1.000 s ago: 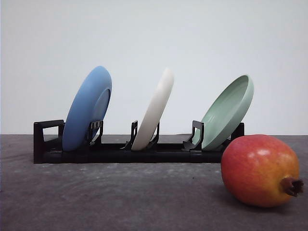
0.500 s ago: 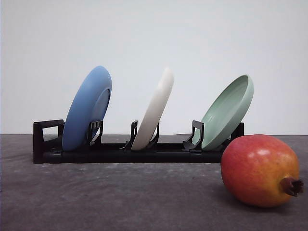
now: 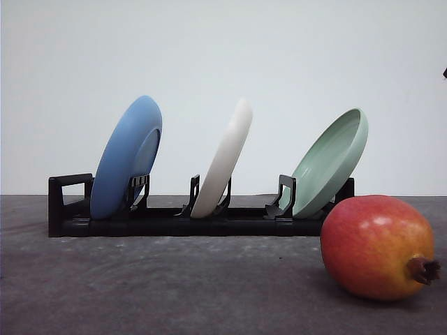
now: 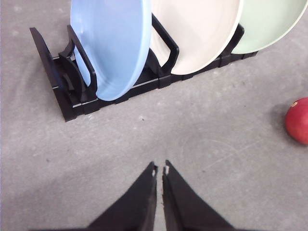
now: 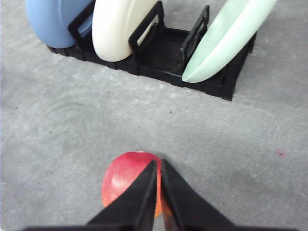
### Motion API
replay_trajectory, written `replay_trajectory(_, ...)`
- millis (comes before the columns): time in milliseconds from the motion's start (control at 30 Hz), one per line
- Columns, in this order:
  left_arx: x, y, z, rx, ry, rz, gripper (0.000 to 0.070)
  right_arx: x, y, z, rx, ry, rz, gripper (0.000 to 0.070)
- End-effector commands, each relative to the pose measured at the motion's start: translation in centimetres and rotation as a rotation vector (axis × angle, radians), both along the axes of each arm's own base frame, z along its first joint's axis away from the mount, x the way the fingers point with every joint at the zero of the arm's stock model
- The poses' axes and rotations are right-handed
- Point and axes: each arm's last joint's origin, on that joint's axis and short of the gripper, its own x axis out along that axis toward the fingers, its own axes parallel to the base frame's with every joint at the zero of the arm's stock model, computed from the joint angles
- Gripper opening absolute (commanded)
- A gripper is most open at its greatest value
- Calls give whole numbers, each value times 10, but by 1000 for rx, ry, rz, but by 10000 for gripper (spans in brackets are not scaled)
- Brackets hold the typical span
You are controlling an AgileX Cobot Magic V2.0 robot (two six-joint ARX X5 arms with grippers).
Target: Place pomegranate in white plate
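The pomegranate (image 3: pixel 378 246) lies on the grey table at the front right, its brown calyx pointing right. It also shows as the pomegranate (image 4: pixel 298 121) and the pomegranate (image 5: pixel 124 180). The white plate (image 3: pixel 225 158) stands on edge in the middle slot of a black rack (image 3: pixel 174 222); the white plate (image 4: pixel 197 29) and white plate (image 5: pixel 118 29) show from the wrists. My right gripper (image 5: pixel 159 166) hangs shut above the fruit, holding nothing. My left gripper (image 4: pixel 160 169) is shut over bare table in front of the rack.
A blue plate (image 3: pixel 127 157) stands in the rack's left slot and a pale green plate (image 3: pixel 331 162) in the right slot. Grey table (image 3: pixel 174 286) stretches in front of the rack. A dark sliver (image 3: pixel 445 72) pokes in at the right edge.
A small dark sliver has appeared at the right edge of the front view. The plates, rack and pomegranate have not moved.
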Motion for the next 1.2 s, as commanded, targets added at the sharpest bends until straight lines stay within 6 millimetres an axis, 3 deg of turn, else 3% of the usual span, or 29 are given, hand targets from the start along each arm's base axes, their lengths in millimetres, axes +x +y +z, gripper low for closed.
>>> replay_trajectory(0, 1, -1, 6, 0, -32, -15, 160, 1, 1, 4, -3, -28, 8, 207)
replay_trajectory(67, 1, -1, 7, -4, -36, -18, 350, 1, 1, 5, -2, -35, 9, 385)
replay_trajectory(133, 1, -1, 8, -10, -43, -23, 408, 1, 1, 6, 2, -44, 9, 425)
replay_trajectory(567, 18, -19, 11, -61, -97, -126, 401, 3, 2, 9, 25, -76, 8, 424)
replay_trajectory(867, 54, -60, 8, -105, -198, -225, 393, 3, 2, 9, 25, -76, 9, 424)
replay_trajectory(1167, 89, -111, -12, -119, -312, -243, 394, 3, 2, 9, 25, -76, 9, 424)
